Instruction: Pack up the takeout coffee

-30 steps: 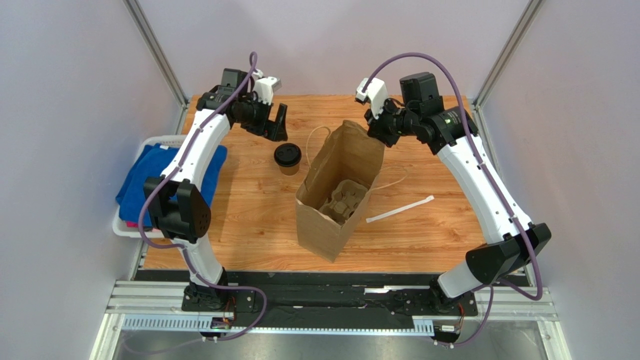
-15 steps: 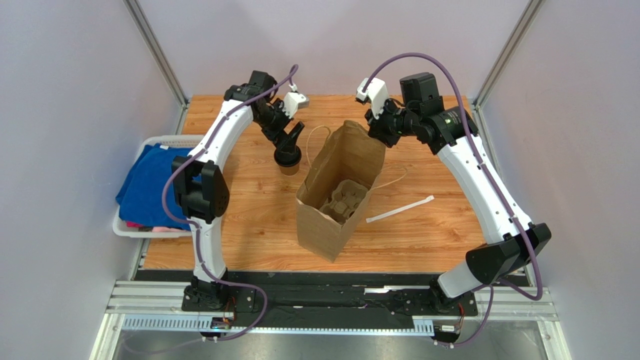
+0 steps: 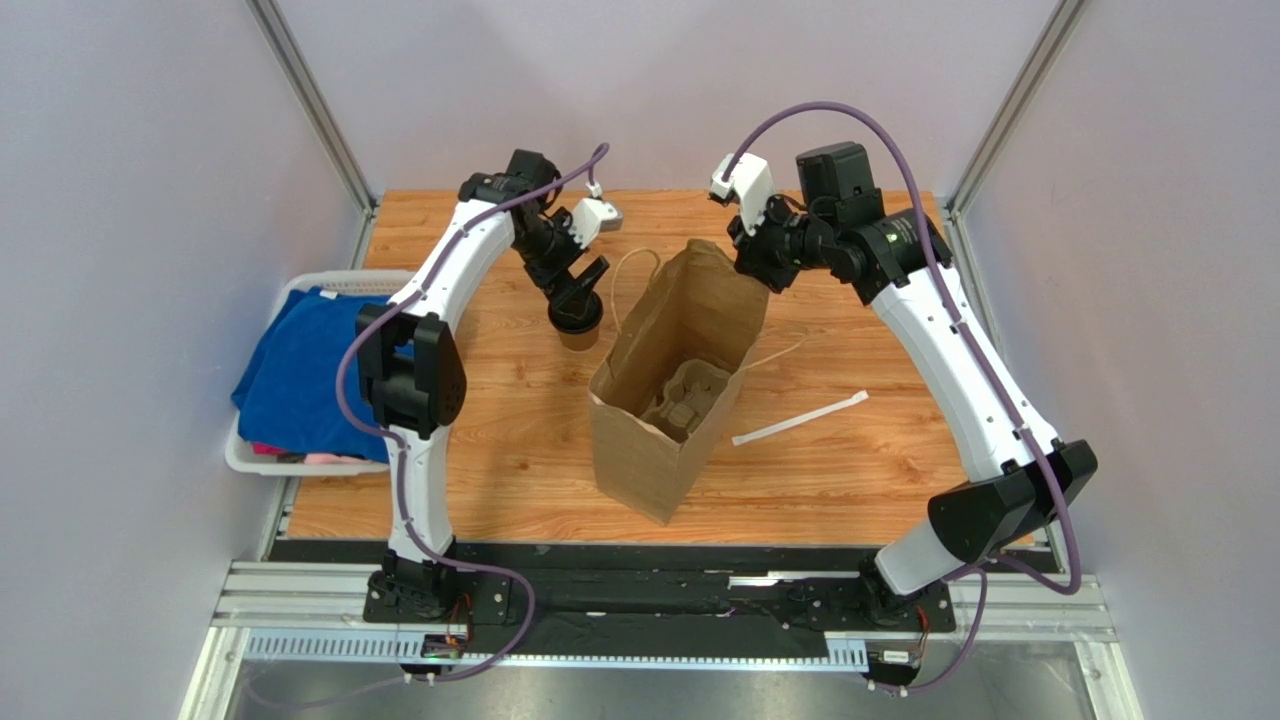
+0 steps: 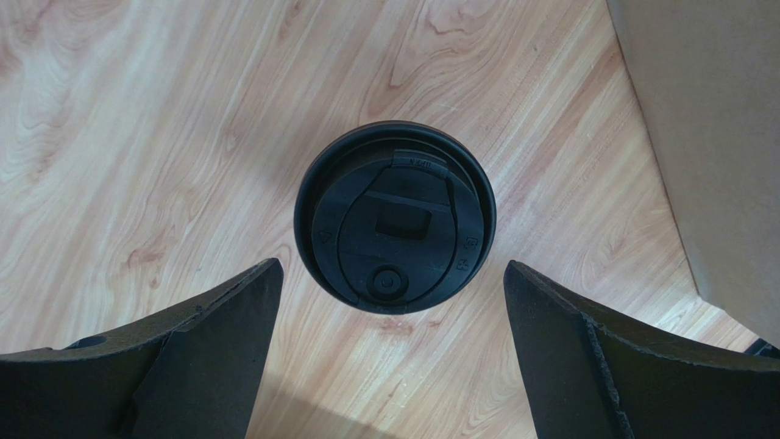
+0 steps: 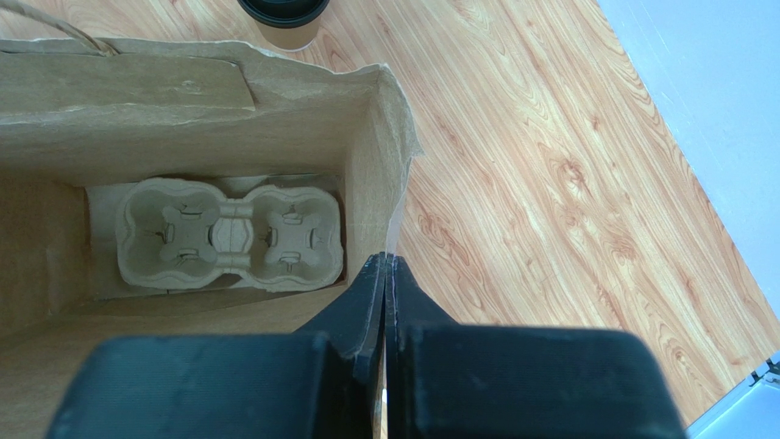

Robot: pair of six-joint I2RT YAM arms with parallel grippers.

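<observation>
The takeout coffee [image 3: 576,315], a kraft cup under a round black lid [image 4: 395,218], stands upright on the wooden table just left of the tall brown paper bag [image 3: 649,458]. My left gripper [image 3: 577,288] hangs directly over it, open. In the left wrist view its fingertips [image 4: 261,283] flank the lid without touching it. My right gripper [image 3: 748,252] is shut on the bag's far rim, pinching the paper wall [image 5: 371,174] between its tips [image 5: 387,261]. Inside the bag lies a moulded pulp cup tray [image 5: 229,233]. The cup's top [image 5: 282,11] shows beyond the bag.
A white basket [image 3: 334,281] holding blue cloth sits off the table's left edge. A white strip [image 3: 800,419] lies on the table right of the bag. The bag's string handle [image 3: 621,276] loops out toward the cup. The bag wall [image 4: 723,137] stands close to the cup's right.
My left arm has come down and turned, and its open gripper now sits over the coffee lid. The right gripper and bag have stayed put.
</observation>
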